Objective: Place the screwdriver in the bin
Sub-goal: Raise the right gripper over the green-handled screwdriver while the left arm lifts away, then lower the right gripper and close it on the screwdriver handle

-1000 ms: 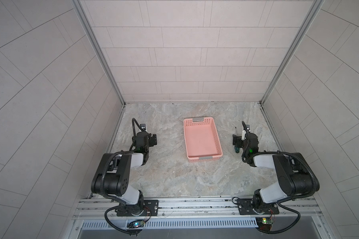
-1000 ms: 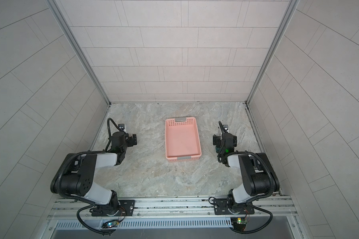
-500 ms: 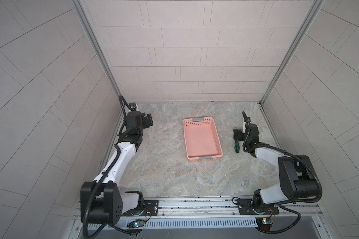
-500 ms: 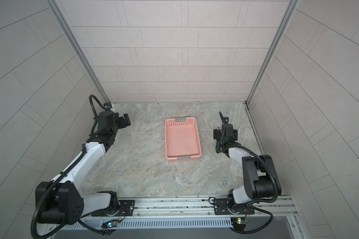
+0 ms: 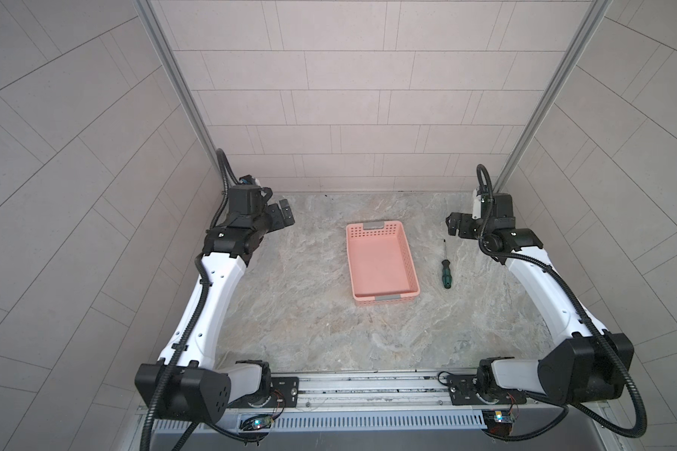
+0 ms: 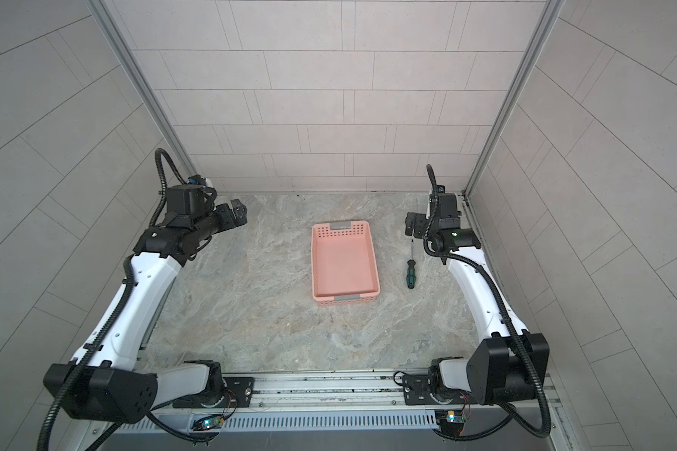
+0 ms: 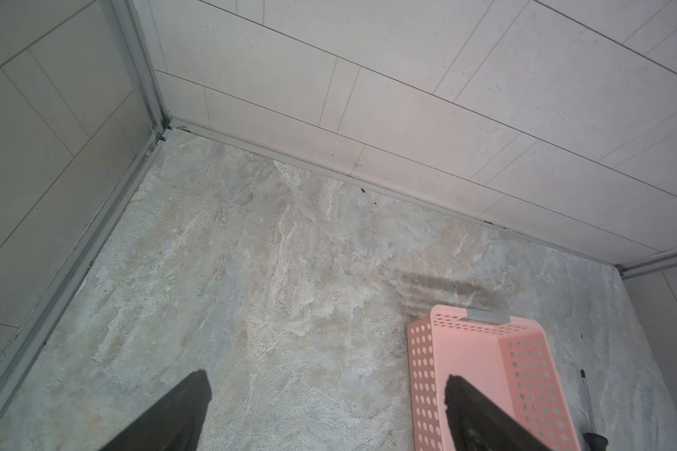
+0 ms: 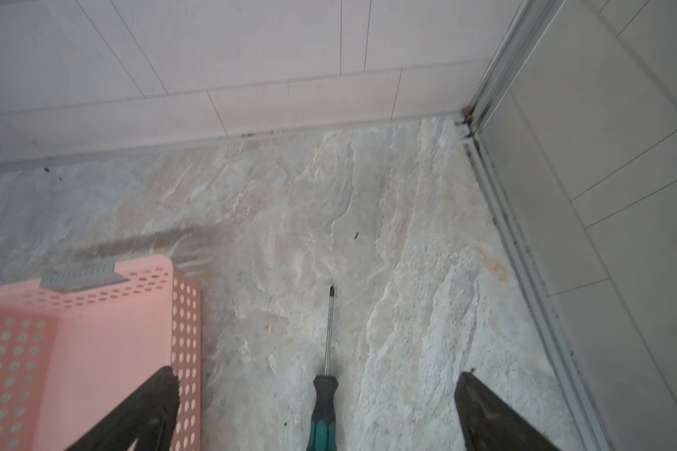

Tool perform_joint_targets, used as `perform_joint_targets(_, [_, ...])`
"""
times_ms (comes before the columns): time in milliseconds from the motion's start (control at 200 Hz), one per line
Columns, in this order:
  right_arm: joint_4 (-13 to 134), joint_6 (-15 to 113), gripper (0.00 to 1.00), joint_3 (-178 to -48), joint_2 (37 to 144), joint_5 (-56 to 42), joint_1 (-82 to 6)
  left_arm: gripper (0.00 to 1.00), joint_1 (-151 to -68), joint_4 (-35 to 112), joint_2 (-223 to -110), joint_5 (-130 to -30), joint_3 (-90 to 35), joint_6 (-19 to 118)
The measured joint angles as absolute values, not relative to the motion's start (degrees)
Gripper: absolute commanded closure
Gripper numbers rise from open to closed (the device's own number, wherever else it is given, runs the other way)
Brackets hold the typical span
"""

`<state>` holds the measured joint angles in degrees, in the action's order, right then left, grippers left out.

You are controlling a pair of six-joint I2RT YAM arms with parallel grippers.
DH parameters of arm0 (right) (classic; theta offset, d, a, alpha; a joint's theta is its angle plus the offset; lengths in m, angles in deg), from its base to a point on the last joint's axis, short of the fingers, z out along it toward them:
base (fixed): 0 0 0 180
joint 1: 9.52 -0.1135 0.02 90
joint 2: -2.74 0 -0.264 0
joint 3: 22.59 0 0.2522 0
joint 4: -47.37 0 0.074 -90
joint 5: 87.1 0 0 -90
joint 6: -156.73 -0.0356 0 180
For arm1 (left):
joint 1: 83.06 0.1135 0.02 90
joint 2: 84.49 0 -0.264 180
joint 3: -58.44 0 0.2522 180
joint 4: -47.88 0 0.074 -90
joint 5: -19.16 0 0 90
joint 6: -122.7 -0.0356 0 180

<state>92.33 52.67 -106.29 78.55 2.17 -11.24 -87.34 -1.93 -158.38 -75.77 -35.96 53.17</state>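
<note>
The left pincer [image 5: 283, 211] hangs well to the left of the bin [image 5: 380, 265], jaws apart and empty, out of the work. The bin itself holds nothing. Just right of the bin, clear of its long wall and roughly parallel to it, the screwdriver [image 5: 445, 267] lies flat on the counter [image 5: 309, 312], tip toward the bin's far end. Further right, past that tip, the right pincer [image 5: 451, 224] hovers with jaws spread wide, gripping nothing. The step in hand looks like the reach for pickup; next it likely must come down, straddle the handle and close
</note>
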Motion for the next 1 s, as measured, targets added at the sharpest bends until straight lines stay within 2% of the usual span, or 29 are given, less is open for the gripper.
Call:
perform_joint_targets(110, [96.6, 50.5, 0.02, -104.0, 79.2, 0.1, -11.2, 0.0, -87.4, -6.6, -161.0, -78.9, -40.4, 51.0])
perform_joint_targets(235, [98.9, 48.5, 0.08, -99.6, 81.0, -1.6, -11.2, 0.0, -87.4, -8.1, -161.0, -79.9, -37.5, 48.7])
perform_joint_targets(380, [99.9, 47.1, 0.21, -96.5, 85.2, -2.9, -11.2, 0.0, -87.4, -8.6, -161.0, -80.9, -31.7, 47.7])
perform_joint_targets(656, [99.2, 46.8, 0.43, -97.3, 94.9, -5.4, -11.2, 0.0, -87.4, -8.6, -161.0, -80.6, -30.6, 47.7])
perform_joint_targets(1001, [96.8, 46.3, 0.54, -97.4, 100.2, -5.5, -11.2, 0.0, -87.4, -8.1, -160.3, -79.1, -30.0, 47.7])
